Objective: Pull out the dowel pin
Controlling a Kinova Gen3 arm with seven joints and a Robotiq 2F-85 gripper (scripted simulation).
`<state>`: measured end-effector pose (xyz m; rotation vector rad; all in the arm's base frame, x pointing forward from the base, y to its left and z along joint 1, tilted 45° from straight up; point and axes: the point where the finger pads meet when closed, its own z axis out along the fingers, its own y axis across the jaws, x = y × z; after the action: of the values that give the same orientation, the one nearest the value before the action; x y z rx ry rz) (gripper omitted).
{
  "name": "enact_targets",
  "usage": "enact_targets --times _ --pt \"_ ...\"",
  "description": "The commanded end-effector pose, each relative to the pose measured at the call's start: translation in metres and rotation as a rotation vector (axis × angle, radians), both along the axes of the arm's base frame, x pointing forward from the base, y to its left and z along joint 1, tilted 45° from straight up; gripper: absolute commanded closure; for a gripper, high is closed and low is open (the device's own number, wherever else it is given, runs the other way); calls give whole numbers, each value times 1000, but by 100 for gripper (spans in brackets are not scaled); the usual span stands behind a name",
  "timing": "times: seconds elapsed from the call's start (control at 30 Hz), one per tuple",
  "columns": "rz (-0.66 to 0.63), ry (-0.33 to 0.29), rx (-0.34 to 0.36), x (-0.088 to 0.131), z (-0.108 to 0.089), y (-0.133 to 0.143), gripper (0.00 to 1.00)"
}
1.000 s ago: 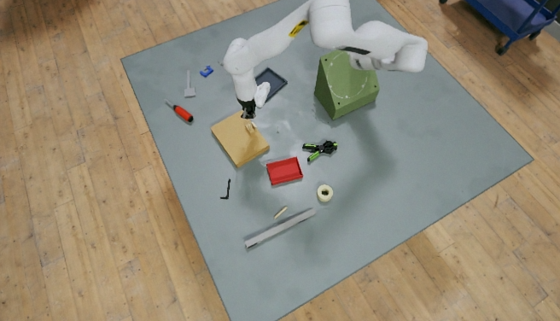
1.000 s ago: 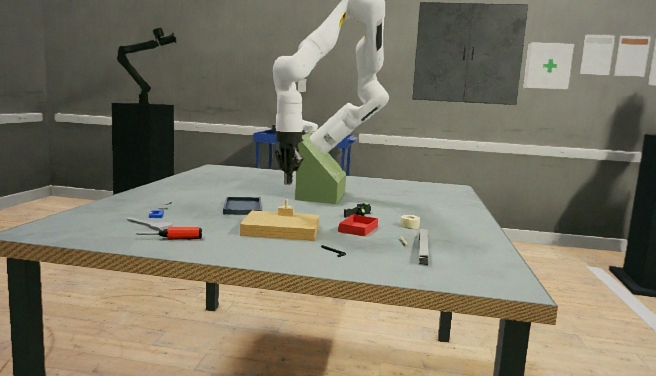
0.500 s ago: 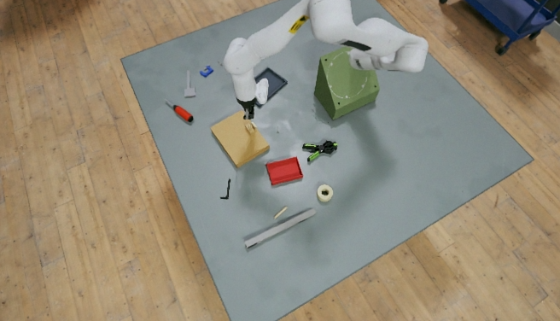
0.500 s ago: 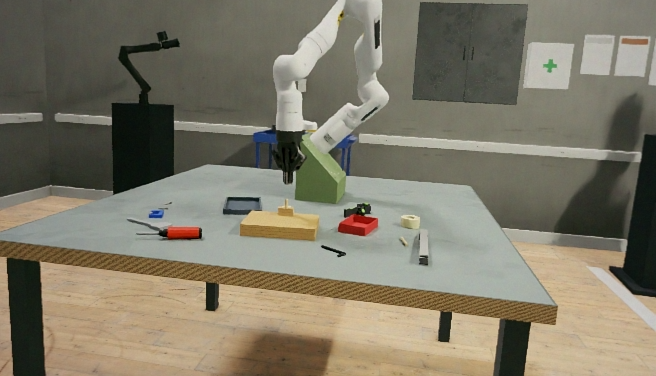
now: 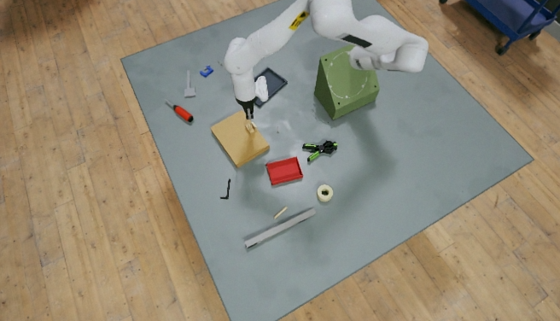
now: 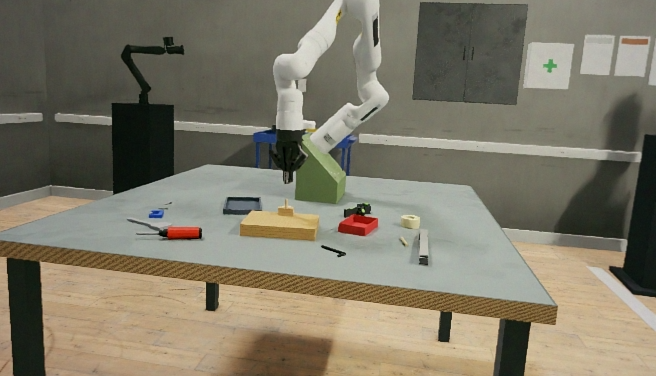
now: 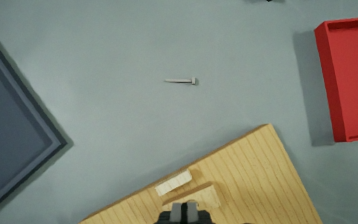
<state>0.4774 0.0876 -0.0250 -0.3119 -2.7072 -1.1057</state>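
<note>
Looking through the wrist view, I see my closed black two-finger tool [image 5: 249, 117] [image 6: 288, 181] [image 7: 184, 214] partly hiding the small pale wooden block [image 5: 251, 128] [image 6: 285, 211] [image 7: 206, 198] on the tan wooden board [image 5: 239, 142] [image 6: 279, 226] [image 7: 240, 170]. I can't make out any lettering.

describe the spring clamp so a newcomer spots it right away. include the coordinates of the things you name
Find the green angled pedestal [image 5: 329, 99] [image 6: 320, 181] under the white arm, then the red open tray [image 5: 285, 172] [image 6: 358, 226] [image 7: 340, 85]. Between them on the mat lies the spring clamp [image 5: 322, 148] [image 6: 358, 209]. Its black body with bright green patches sets it apart from the plain red tray and the cream tape roll [image 5: 324, 196] [image 6: 410, 221].
</note>
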Motion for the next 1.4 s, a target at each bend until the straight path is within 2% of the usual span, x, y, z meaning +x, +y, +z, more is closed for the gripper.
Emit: enact_targets --times 0.0,0.27,0.77,1.37 --pt "35 -45 5 2 1 -1 90" --pt "95 -115 14 4 2 -1 90" --pt "169 -204 23 8 4 -2 90" --pt "223 -269 29 10 6 -3 90"
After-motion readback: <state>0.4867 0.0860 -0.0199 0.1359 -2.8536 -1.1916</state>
